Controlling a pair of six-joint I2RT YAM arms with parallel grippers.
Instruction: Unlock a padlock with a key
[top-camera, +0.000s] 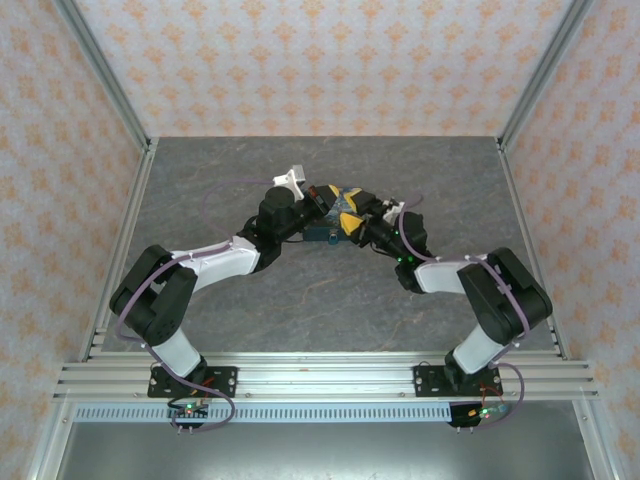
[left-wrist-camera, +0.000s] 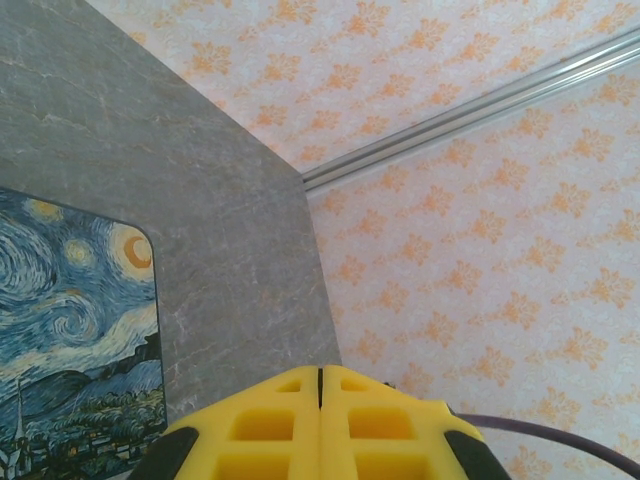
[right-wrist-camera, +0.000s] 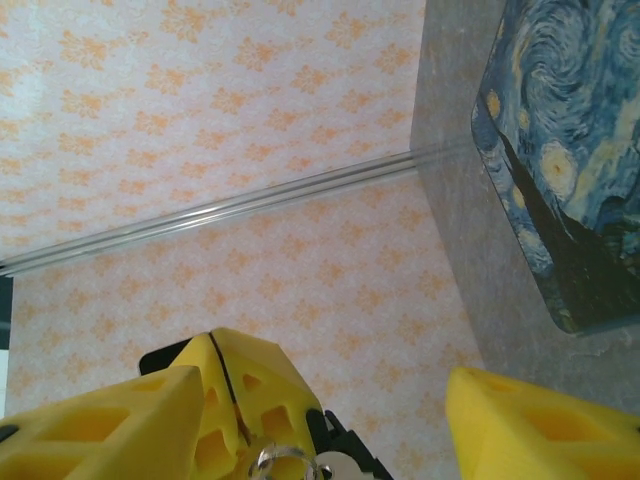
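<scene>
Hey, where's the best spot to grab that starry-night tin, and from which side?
Probably its side walls, from above: the tin lies flat on the table, printed face up, so only the low walls offer opposed faces. Span its narrower width.

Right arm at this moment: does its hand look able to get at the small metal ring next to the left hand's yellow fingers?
Probably yes. The right hand stands open, and the metal ring, beside the shut left hand, seems to sit within its gap with nothing in the way.
</scene>
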